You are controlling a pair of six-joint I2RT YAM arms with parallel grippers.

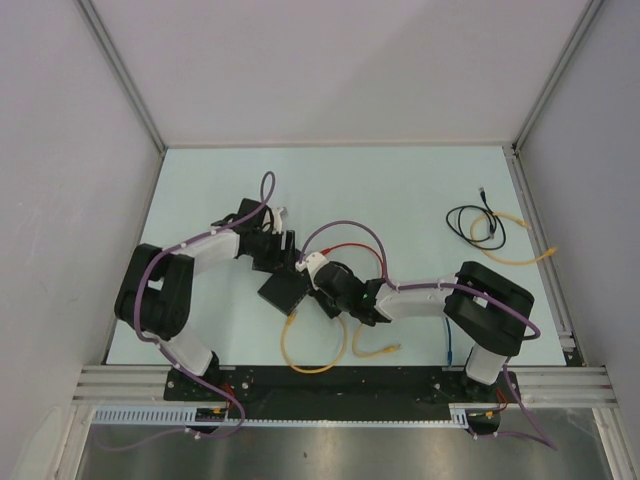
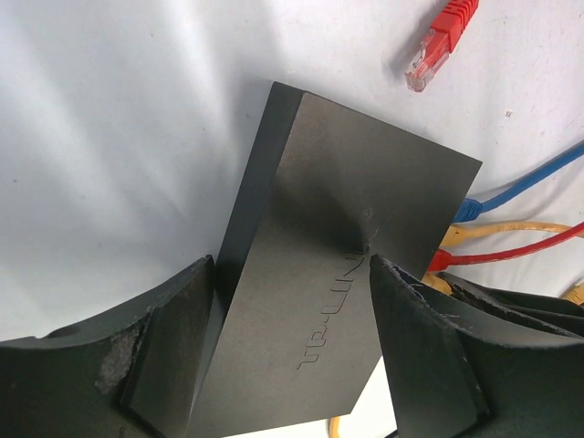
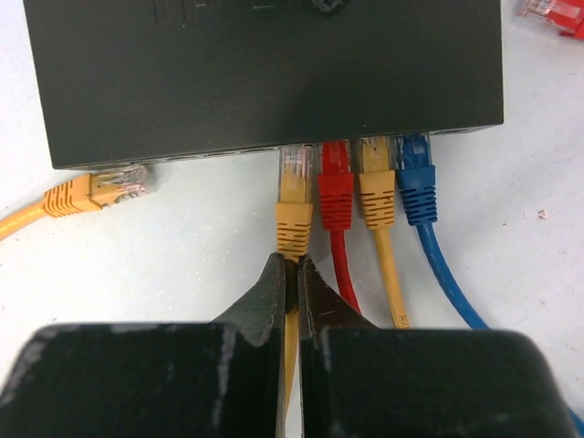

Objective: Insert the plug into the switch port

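Observation:
The switch (image 1: pixel 283 292) is a flat matte-black box lying mid-table. My left gripper (image 2: pixel 290 265) straddles its width, a finger at each long side, closing on the switch (image 2: pixel 328 228). In the right wrist view, red, yellow and blue plugs sit in the row of ports on its near edge (image 3: pixel 274 109). Left of them, a yellow plug (image 3: pixel 294 187) has its clear tip at a port mouth and sticks out further than the others. My right gripper (image 3: pixel 294 260) is shut on this plug's yellow cable just behind the boot.
One loose yellow plug (image 3: pixel 100 187) lies at the switch's left corner and a loose red plug (image 2: pixel 438 46) beyond the switch. Yellow cable loops (image 1: pixel 310 350) trail toward the arm bases. Coiled black and yellow cables (image 1: pixel 480 225) lie at the back right.

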